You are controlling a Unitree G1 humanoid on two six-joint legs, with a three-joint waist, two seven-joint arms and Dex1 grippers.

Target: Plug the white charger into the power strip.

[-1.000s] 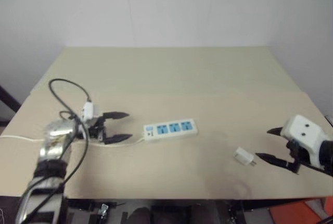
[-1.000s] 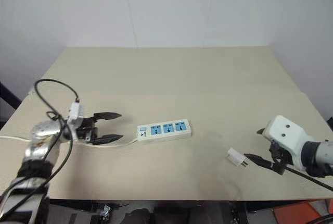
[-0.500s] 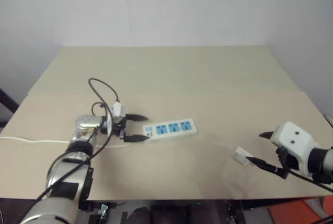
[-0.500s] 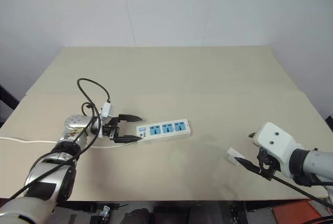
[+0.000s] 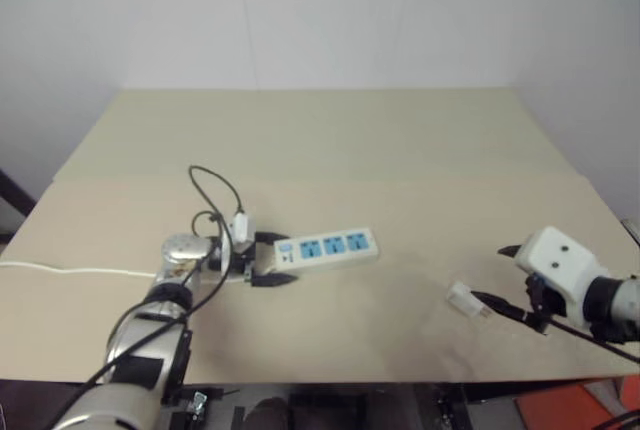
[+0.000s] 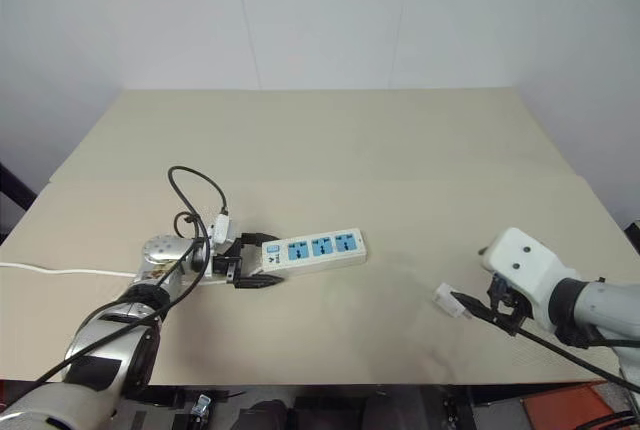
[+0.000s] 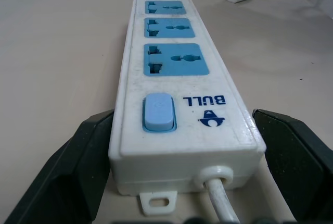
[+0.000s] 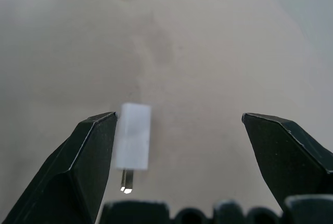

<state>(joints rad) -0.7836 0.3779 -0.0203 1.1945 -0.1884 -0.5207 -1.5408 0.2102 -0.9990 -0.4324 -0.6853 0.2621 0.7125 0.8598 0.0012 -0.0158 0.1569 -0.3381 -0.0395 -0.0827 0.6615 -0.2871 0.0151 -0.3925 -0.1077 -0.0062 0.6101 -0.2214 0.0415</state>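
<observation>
Lying flat, charger [image 8: 133, 136] prongs toward open right claw [image 8: 182, 146]; left claw [image 7: 177, 182] open.

Soft even indoor light, pretty dim overall, faint shadows on the surface [image 5: 400, 150], head views slightly hazy, white charger [image 8: 133, 136] blurry up close

1. Table [image 6: 330, 140]: a pale beige top against a white wall.
2. Power strip [image 6: 314, 249]: a white bar with three blue sockets, lying left of centre with its long side running left to right.
3. Left gripper [image 6: 258, 259]: its black fingers stand apart, one on each side of the strip's left end.
4. Cord [image 6: 60, 271]: thin and white, trailing to the table's left edge.
5. Charger [image 6: 449, 299]: a small white block lying at the near right.
6. Right gripper [image 6: 470, 300]: open, with one black fingertip just beside the charger.
</observation>
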